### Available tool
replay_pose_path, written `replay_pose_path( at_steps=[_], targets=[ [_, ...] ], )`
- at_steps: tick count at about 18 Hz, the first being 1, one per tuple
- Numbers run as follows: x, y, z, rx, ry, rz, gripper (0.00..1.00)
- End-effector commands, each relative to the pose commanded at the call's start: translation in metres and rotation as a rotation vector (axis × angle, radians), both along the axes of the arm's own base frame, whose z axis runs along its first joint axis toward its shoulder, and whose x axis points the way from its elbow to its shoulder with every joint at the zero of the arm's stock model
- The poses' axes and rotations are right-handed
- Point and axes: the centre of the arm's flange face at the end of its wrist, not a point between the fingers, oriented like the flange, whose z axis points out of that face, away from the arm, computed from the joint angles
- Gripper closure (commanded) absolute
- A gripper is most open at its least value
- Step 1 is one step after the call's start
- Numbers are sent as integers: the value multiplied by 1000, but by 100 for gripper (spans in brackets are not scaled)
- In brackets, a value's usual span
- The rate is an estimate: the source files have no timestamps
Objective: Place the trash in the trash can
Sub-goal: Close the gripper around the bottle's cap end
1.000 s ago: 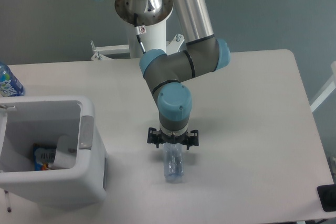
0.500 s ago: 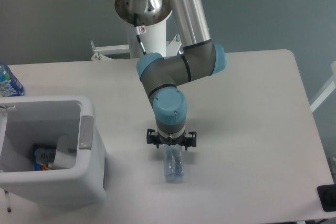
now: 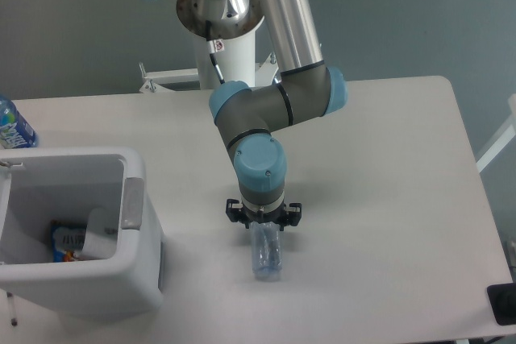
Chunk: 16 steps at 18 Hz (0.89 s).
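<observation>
A slim clear plastic bottle (image 3: 266, 257) lies on the white table just in front of the arm, its near end pointing at the front edge. My gripper (image 3: 264, 226) points straight down over the bottle's far end. Its black knuckles stand wide on either side of the bottle, so it looks open, and the wrist hides the fingertips and the bottle's cap end. The white trash can (image 3: 133, 199) stands at the front left. A white paper carton (image 3: 101, 238) lies inside it.
A blue-and-orange snack packet (image 3: 64, 241) lies in the can beside the carton. A blue-tinted bottle (image 3: 11, 125) stands at the far left edge behind the can. A black object (image 3: 501, 304) sits at the front right corner. The arm's base (image 3: 222, 18) stands at the table's back.
The arm's elbow and wrist have shifted slightly left and lowered over the bottle. The bottle has stayed where it was.
</observation>
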Motion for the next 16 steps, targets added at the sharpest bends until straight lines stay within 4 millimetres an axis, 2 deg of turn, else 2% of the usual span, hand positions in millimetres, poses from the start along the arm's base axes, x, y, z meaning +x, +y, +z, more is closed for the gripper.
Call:
replay_pose_path(
  at_steps=[3, 10, 13, 16],
  targets=[
    [0, 0, 1, 1, 1, 0, 40],
    [0, 0, 5, 5, 5, -2, 41],
    [-1, -1, 14, 14, 16, -8, 41],
    [-6, -1, 36, 43, 44, -18, 41]
  ],
)
